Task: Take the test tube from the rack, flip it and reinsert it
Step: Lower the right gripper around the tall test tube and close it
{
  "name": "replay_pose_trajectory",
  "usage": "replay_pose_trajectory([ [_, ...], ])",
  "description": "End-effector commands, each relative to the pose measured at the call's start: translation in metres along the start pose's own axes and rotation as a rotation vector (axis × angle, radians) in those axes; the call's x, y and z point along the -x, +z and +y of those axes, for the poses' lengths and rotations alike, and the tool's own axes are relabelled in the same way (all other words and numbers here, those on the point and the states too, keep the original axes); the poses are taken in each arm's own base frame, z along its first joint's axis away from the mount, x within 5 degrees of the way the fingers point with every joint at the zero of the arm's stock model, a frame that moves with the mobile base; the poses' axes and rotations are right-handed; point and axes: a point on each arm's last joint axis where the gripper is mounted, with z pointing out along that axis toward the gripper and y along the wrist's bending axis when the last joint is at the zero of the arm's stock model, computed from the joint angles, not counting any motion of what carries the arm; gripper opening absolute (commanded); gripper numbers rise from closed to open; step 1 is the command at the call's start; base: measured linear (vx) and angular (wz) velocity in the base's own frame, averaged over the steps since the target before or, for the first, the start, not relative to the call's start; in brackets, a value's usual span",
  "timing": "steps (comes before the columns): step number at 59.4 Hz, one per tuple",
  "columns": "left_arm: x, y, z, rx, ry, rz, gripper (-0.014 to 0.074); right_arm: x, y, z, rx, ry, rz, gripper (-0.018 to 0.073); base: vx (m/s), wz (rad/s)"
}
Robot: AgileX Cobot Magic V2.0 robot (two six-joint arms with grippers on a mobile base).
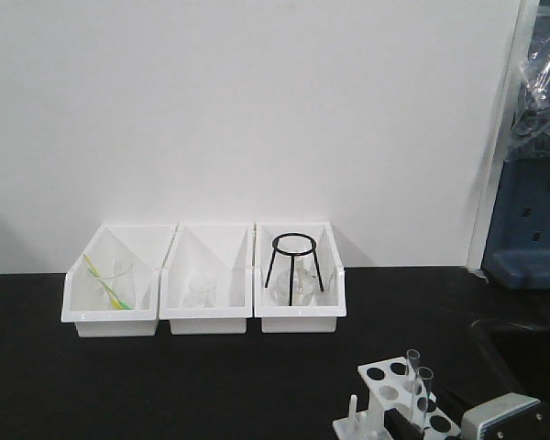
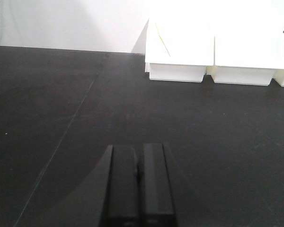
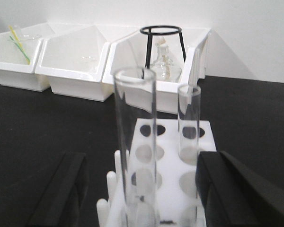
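Step in hand: the approach to the grasp; the lift, flip and reinsertion are not yet done.

We find the right pincer point(image 3: 144, 158) open, its two dark fingers spread wide with nothing gripped. The test tube point(image 3: 135, 142) stands upright in the rack point(image 3: 166, 165), open end up, directly between those fingers and touching neither. It sits left of the pincer's centre line, so the left finger is the closer one. A second tube point(image 3: 188, 118) stands in a hole beyond it and toward the right finger, also upright. The rack's short pegs point(image 3: 114, 184) lie on the left-finger side. Three white bins point(image 3: 75, 71) sit well beyond the pincer, against the wall.

The left pincer point(image 2: 138, 161) is closed, fingers pressed together and holding nothing, over bare black surface point(image 2: 61, 118) and well apart from the rack.

In our judgement the next move calls for closing on the near tube only, gently, as thin glass will slip or crack. The right finger must stay short of the second tube. The lift should then be straight up, so that the tube leaves its hole without dragging the light rack.
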Motion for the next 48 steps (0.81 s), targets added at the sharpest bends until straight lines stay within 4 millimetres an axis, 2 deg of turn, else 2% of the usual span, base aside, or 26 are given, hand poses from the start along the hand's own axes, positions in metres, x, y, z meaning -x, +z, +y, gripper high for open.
replay_pose_trajectory([
  [1,0.007,-0.001,-0.002,-0.022,-0.004,-0.086,-0.0006,0.032,0.001,0.002,0.031,-0.021,-0.255,0.0529,0.0,0.0],
  [15,0.007,-0.001,-0.002,-0.022,-0.004,-0.086,-0.0006,0.033,0.002,0.001,0.023,-0.02,-0.264,0.0529,0.0,0.0],
  [27,0.007,-0.001,-0.002,-0.022,-0.004,-0.086,-0.0006,0.041,0.013,-0.001,0.021,-0.03,-0.272,0.0529,0.0,0.0],
  [37,0.007,-0.001,-0.002,-0.022,-0.004,-0.086,-0.0006,0.037,0.018,-0.002,0.028,-0.024,-0.251,0.0528,0.0,0.0],
  [42,0.007,-0.001,-0.002,-0.022,-0.004,-0.086,-0.0006,0.035,0.018,-0.001,0.038,-0.027,-0.248,0.0513,0.0,0.0],
  [48,0.007,-0.001,-0.002,-0.022,-0.004,-0.086,-0.0006,0.035,0.018,0.0,0.053,-0.033,-0.252,0.0447,0.0,0.0],
])
